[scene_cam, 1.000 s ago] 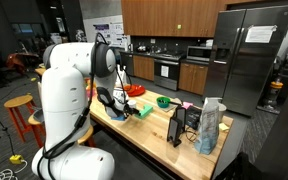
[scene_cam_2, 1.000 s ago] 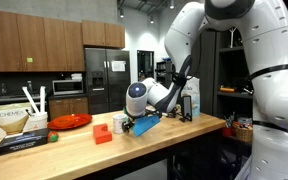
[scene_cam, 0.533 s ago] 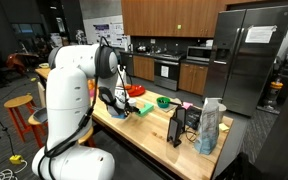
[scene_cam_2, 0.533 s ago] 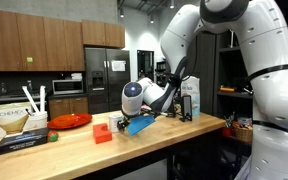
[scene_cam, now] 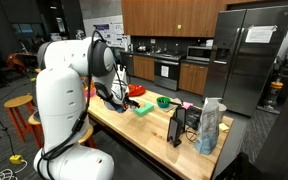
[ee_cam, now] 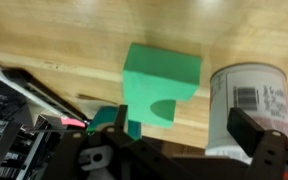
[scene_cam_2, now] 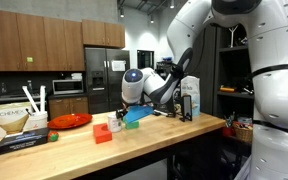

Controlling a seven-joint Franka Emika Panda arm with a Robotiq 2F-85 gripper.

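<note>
In the wrist view my gripper (ee_cam: 189,135) is open and empty, with its dark fingers (ee_cam: 259,140) spread wide above the wooden table (ee_cam: 44,40). A green block (ee_cam: 159,78) with a rounded notch lies on the table just beyond the fingertips. A white can (ee_cam: 246,100) with a barcode stands right beside the block, at the right finger. In both exterior views the gripper (scene_cam_2: 121,112) (scene_cam: 119,100) hangs low over the table, next to the green block (scene_cam_2: 137,115) (scene_cam: 142,108).
A red block (scene_cam_2: 102,133) and a red plate (scene_cam_2: 71,121) lie further along the counter, with a cardboard box (scene_cam_2: 12,122) beyond them. A green bowl (scene_cam: 164,101) and a black stand with a bag (scene_cam: 210,125) occupy the other end.
The wrist has lifted and swung a little, which raised the gripper off the table beside the green block. The block and the can stay in place.
</note>
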